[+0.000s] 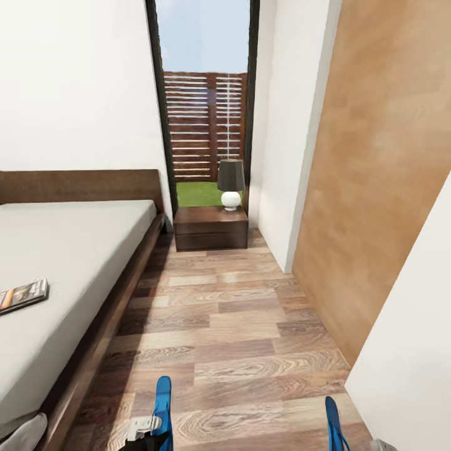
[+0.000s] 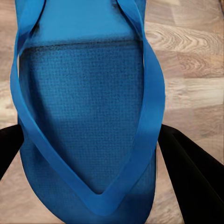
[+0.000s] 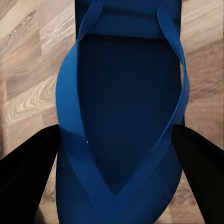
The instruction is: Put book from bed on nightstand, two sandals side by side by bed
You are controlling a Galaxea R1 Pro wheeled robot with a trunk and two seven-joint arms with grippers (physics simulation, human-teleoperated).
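Left fingers (image 2: 186,177) clamp one sandal (image 2: 88,116), right fingers (image 3: 196,172) the other sandal (image 3: 126,116), carried over the floor (image 1: 250,326) for pairing beside the bed (image 1: 69,250); book (image 1: 22,295) waits.

The head camera is looking down the floor (image 1: 250,326) toward the nightstand (image 1: 210,228) at 12 o'clock; both wrist cameras are facing a sandal (image 2: 88,116) closely over that floor.

Matt wood-plank floor (image 1: 250,326), glossy dark wooden nightstand (image 1: 210,228), fine-textured rubbery blue sandals (image 2: 88,121), plain cloth mattress (image 1: 56,263)
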